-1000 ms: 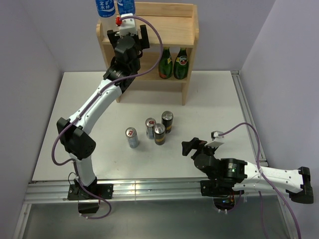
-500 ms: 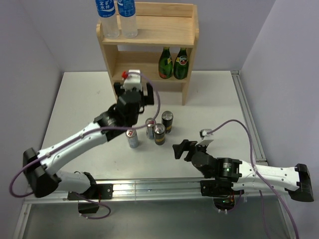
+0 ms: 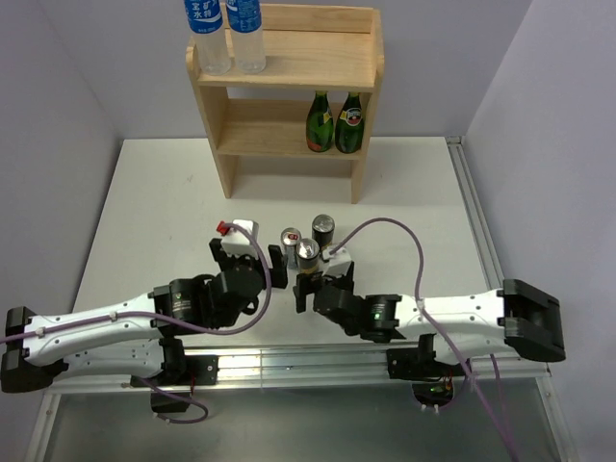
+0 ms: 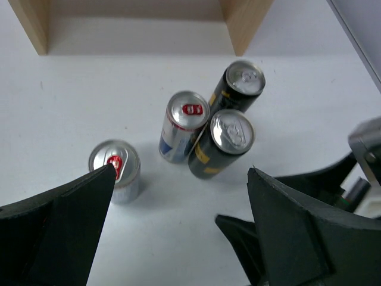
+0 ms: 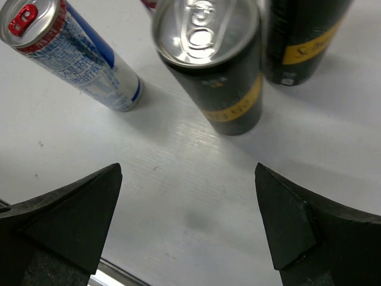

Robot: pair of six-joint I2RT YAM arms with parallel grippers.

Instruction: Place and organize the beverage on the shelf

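- Shelf (image 3: pixel 372 96): far centre. Water bottles (image 3: pixel 205 38) sit top tier left and green bottles (image 3: pixel 320 123) lower tier right, so there is open room beside each.
- Left gripper (image 4: pixel 181 173): jaws spread wide, high over the cans. The near-left silver can (image 4: pixel 114 170) sits at one fingertip, outside the gap.
- Right gripper (image 5: pixel 187 170): jaws wide, facing the near black-and-gold can (image 5: pixel 214 59), likely its pick.
- Second silver can (image 4: pixel 184 125) and far black-and-gold can (image 4: pixel 241 86): crowd that pick on the table (image 3: pixel 144 212), leaving tight finger room.
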